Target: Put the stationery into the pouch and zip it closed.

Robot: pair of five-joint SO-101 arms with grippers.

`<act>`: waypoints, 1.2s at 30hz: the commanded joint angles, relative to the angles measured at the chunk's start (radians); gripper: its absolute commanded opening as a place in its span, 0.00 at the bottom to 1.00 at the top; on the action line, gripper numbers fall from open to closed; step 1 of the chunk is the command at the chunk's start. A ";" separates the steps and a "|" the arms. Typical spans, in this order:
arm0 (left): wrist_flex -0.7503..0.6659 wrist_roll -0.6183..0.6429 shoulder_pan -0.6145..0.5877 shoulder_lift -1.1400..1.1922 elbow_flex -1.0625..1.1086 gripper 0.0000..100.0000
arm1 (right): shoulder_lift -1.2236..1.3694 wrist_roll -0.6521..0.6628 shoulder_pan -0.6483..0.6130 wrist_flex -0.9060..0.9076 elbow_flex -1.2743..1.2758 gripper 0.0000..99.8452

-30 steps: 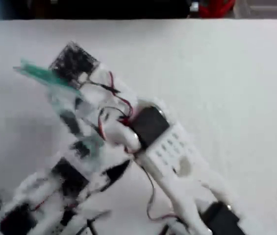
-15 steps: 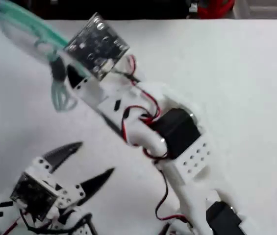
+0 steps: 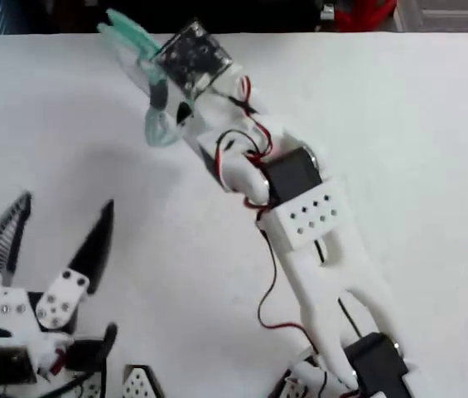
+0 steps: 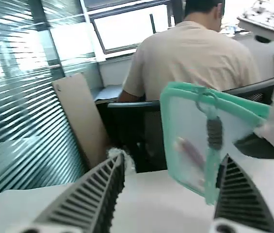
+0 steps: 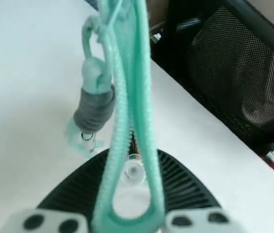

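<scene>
A translucent pouch (image 3: pixel 134 41) with a green zipper border hangs in the air over the table's far left part. My right gripper (image 3: pixel 163 79) is shut on its edge. In the right wrist view the green zipper band (image 5: pixel 132 121) runs between the black fingers, and a grey-wrapped zip pull (image 5: pixel 95 104) dangles beside it. The left wrist view shows the pouch (image 4: pixel 207 141) with a pinkish item (image 4: pixel 190 153) inside. My left gripper (image 3: pixel 61 220) sits low at the near left, open wide and holding nothing, apart from the pouch.
The white table (image 3: pixel 399 108) is bare to the right of the arm. A black mesh chair (image 5: pixel 233 73) stands just beyond the far edge. The right arm's white body (image 3: pixel 300 215) crosses the table's middle diagonally.
The right arm swung the pouch toward the far edge, then a little to the right. The left gripper drew back from under it to the near left corner, open wide.
</scene>
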 commanded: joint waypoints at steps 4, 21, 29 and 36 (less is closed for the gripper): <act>-0.180 -0.209 -0.087 0.025 0.189 0.32 | -0.252 0.307 -0.045 -0.036 0.153 0.02; -0.071 -0.795 0.074 0.024 0.325 0.32 | -0.403 0.618 -0.067 0.292 0.244 0.02; -0.046 -0.796 0.203 0.024 0.331 0.32 | -0.407 0.647 -0.128 0.295 0.236 0.02; -0.026 -0.801 0.208 0.022 0.327 0.13 | -0.447 0.718 -0.151 0.387 0.229 0.02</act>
